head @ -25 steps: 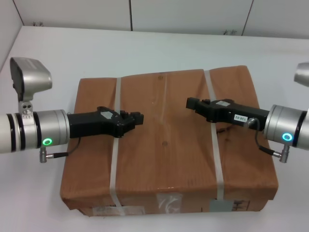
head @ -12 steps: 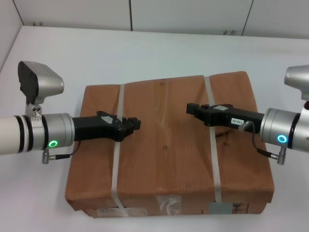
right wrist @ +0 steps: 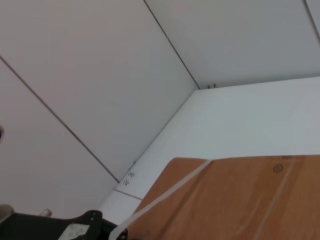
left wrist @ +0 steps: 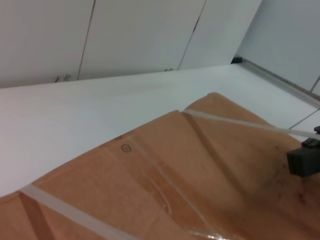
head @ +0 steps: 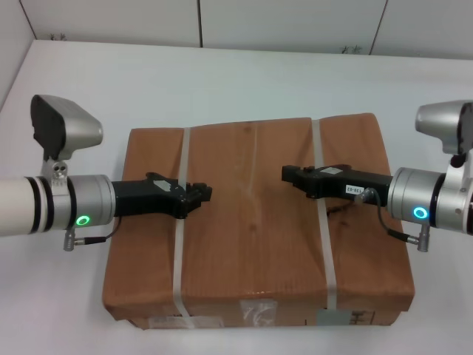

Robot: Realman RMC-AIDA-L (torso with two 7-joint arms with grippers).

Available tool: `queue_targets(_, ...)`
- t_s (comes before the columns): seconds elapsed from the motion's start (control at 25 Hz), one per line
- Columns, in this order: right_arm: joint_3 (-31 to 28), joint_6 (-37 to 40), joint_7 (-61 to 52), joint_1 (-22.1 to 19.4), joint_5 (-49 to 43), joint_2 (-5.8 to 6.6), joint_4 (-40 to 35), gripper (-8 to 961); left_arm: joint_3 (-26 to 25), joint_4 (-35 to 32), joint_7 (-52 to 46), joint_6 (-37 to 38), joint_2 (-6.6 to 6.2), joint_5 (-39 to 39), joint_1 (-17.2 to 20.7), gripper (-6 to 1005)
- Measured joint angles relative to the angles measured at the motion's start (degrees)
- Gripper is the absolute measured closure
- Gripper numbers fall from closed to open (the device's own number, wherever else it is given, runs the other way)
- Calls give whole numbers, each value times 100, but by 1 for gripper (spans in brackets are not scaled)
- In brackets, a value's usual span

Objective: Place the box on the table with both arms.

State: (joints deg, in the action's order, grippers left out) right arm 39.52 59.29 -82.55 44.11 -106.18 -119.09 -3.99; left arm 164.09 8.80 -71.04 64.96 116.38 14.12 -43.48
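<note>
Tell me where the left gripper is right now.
In the head view, the left gripper is over the left half of the box, right at the left white strap, facing the right gripper across the middle.

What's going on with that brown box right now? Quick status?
Left tool and right tool over the box, each at a white strap. Box on the table. Nothing in the way.

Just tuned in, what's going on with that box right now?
Both arms are handling the brown paper-wrapped box over the white table. The left tool reaches in over the box's left white strap, the right tool over its right strap. I can't tell whether the box is resting on the table.
</note>
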Motion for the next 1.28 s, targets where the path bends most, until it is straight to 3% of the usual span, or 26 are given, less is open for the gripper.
queue_targets(0.6, 323, -582, -452, 130, -2, -1, 150, 903, 0, -279, -148, -641, 4, -319, -41, 895)
queue_targets(0.92, 307, -622, -381, 82, 14, 0, 112, 720, -2, -277, -216, -741, 8, -301, -69, 889)
queue_targets(1.12, 283, -797, -280, 36, 66, 2, 105, 618, -8, -282, -234, -804, 8, -331, -72, 769)
queue_targets(1.28, 268, -808, -129, -15, 152, 0, 96, 537, -3, -255, -485, -807, 7, -524, -125, 576)
